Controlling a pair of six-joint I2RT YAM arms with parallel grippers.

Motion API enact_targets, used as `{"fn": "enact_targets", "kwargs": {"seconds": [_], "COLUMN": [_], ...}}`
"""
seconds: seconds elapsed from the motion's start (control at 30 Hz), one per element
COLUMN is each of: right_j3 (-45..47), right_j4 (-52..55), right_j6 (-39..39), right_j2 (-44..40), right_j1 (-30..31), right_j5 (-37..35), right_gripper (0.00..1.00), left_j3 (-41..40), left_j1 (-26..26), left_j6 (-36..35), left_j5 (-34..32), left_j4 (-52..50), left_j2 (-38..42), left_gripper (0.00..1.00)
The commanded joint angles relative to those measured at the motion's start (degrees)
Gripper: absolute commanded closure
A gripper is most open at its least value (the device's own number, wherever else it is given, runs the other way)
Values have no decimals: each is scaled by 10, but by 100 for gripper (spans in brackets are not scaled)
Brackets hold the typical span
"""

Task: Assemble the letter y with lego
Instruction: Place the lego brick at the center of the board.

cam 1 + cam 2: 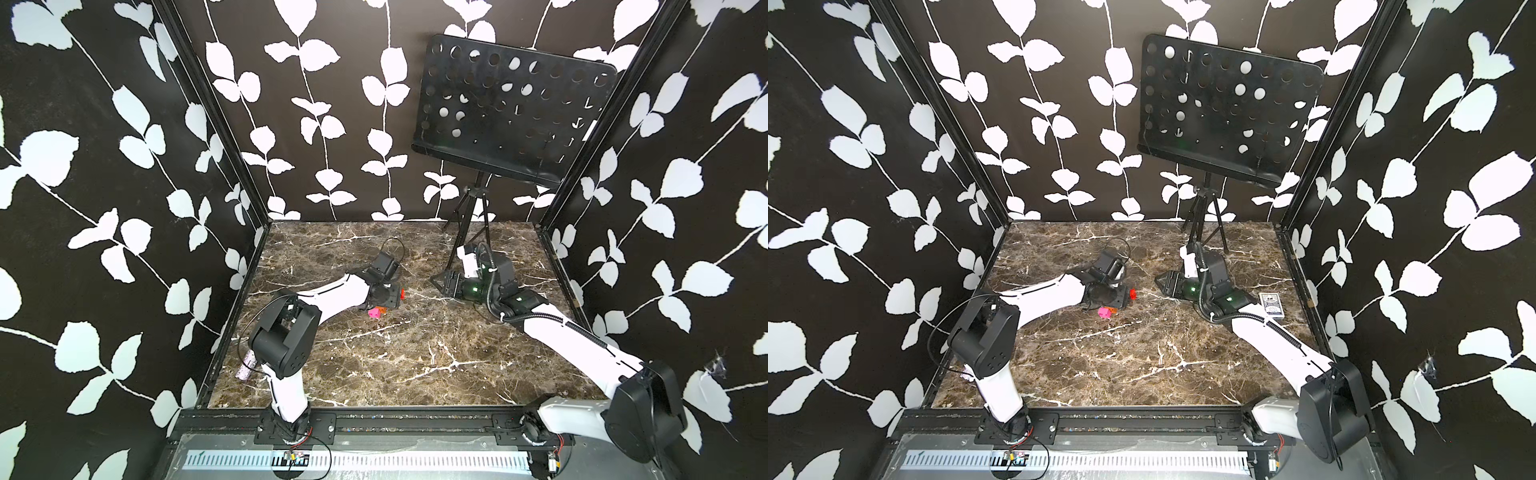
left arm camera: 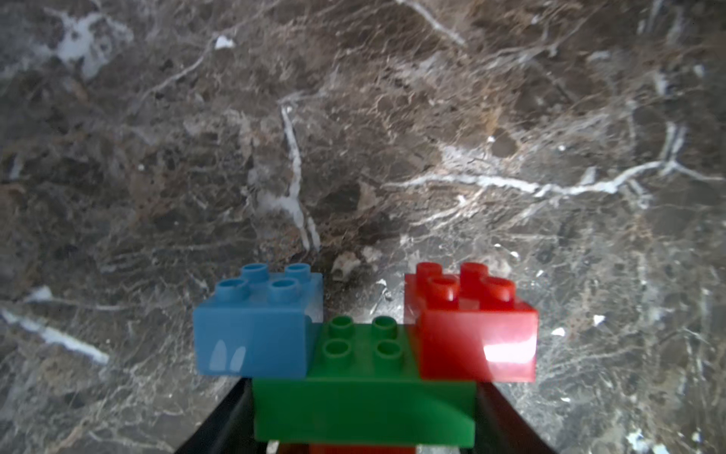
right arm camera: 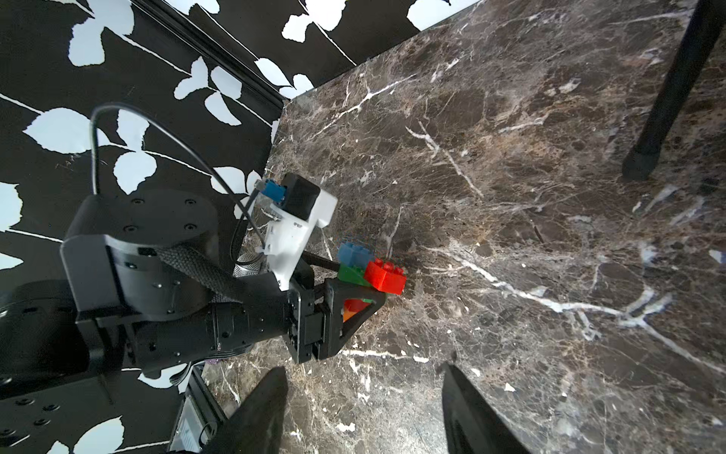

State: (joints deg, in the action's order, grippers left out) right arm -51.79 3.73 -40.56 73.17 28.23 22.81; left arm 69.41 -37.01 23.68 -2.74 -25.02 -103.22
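My left gripper (image 2: 365, 389) is shut on the green bar (image 2: 363, 405) of the letter y, one black finger on each end. A blue brick (image 2: 255, 326) and a red brick (image 2: 475, 326) sit on the bar's two ends. In the right wrist view the same figure (image 3: 369, 271) juts from the left gripper (image 3: 353, 298) just above the marble, with red and orange bricks (image 3: 349, 310) under the bar. In both top views a pink brick (image 1: 375, 312) (image 1: 1104, 311) shows at the gripper's near side. My right gripper (image 3: 363, 377) (image 1: 441, 283) stands open and empty, to the right of the figure and apart from it.
A black music stand (image 1: 511, 112) on a tripod (image 1: 461, 232) stands at the back right; one tripod foot (image 3: 640, 165) rests on the marble table (image 1: 395, 365). A card deck (image 1: 1271, 305) lies by the right arm. A glittery purple object (image 1: 245, 370) lies just inside the left edge.
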Motion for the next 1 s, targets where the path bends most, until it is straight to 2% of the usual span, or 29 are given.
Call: {"fn": "enact_targets", "kwargs": {"seconds": [0.0, 0.63, 0.97], "right_j3": [8, 36, 18], "right_j4": [-20, -8, 39], "right_j6": [-3, 0, 28], "right_j2": [-13, -35, -28], "right_j1": [0, 0, -5], "right_j5": [-10, -27, -48], "right_gripper": [39, 38, 35], "left_j3": [17, -13, -12], "left_j1": [-6, -6, -6], "left_j6": [39, 96, 84], "left_j5": [-47, -36, -43], "left_j4": [-33, -28, -28], "left_j2": [-2, -31, -18], "left_gripper": [44, 43, 24]}}
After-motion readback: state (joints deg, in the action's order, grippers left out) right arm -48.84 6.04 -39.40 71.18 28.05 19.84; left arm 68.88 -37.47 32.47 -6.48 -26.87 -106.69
